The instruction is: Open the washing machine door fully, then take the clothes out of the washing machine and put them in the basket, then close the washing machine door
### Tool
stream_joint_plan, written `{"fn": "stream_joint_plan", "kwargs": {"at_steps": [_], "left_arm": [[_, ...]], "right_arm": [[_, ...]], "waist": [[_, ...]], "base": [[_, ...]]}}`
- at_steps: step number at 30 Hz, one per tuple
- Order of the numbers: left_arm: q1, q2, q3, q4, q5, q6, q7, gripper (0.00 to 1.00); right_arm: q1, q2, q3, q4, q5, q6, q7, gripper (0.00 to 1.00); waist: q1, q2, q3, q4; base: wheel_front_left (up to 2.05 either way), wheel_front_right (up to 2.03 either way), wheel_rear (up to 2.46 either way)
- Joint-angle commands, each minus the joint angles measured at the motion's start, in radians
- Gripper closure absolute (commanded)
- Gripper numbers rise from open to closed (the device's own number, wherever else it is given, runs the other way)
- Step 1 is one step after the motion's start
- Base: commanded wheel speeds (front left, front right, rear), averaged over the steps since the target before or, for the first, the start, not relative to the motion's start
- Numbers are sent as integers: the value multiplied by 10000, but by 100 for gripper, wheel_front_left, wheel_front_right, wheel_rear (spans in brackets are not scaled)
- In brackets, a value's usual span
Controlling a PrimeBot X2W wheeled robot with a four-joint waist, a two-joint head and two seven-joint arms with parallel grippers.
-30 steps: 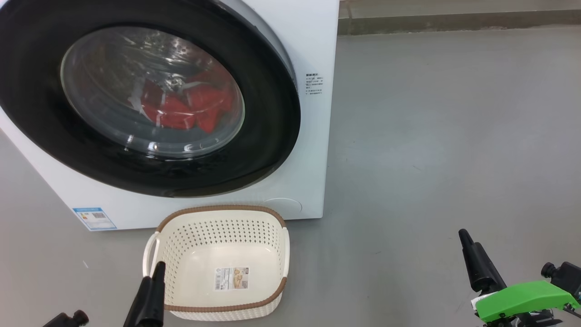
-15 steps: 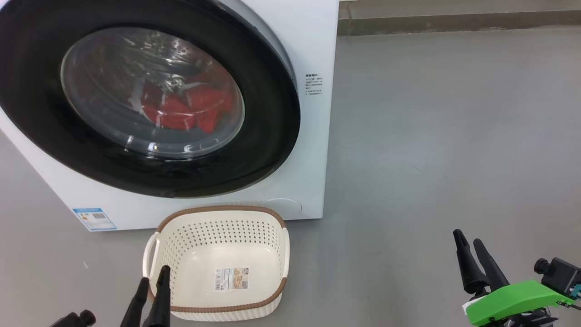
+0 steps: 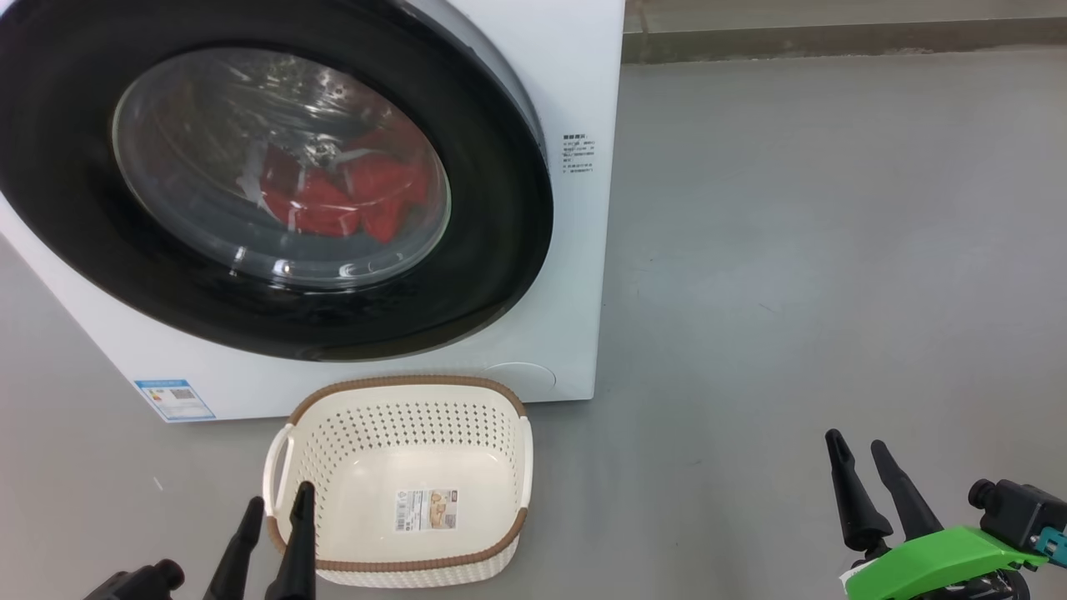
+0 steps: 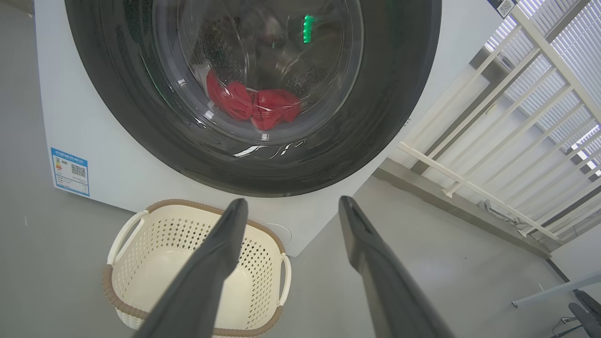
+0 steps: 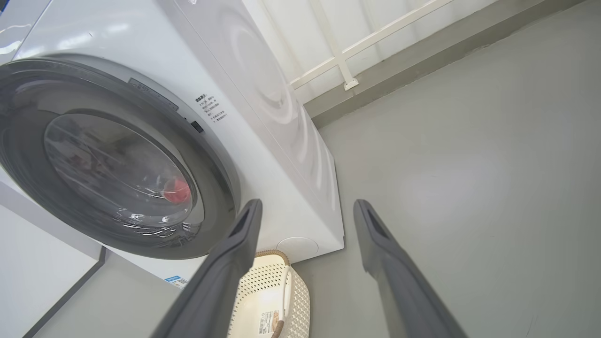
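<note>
A big white front-loading washing machine (image 3: 575, 83) is standing on a grey floor (image 3: 792, 250) with its large round door (image 3: 500, 250), glossy black rim around a clear glass window, sitting closed against the front, and bright red clothes (image 3: 350, 196) are showing behind the glass. A small cream-white perforated plastic basket with a brown woven-look rim (image 3: 400, 385) is sitting on the floor just in front of the machine, below the door. The left gripper (image 3: 279, 496) is hovering at the basket's near left corner and the right gripper (image 3: 856, 442) is hanging over bare floor well to the right, both with fingers parted and grasping nothing.
</note>
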Motion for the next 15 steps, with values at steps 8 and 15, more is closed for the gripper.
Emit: {"fn": "stream_joint_plan", "kwargs": {"at_steps": [8,15], "left_arm": [[-76,213,129,-447,1266,85,-374,0],[-32,246,113,-515,2132,97,-588,0]], "right_arm": [[-131,-241,257,-383,-1132,55,-361,0],[-70,-276,300,-489,-1888,59,-566,0]], "waist": [[0,0,32,-6],[0,0,51,1]], "base": [[0,0,0],[0,0,0]]}}
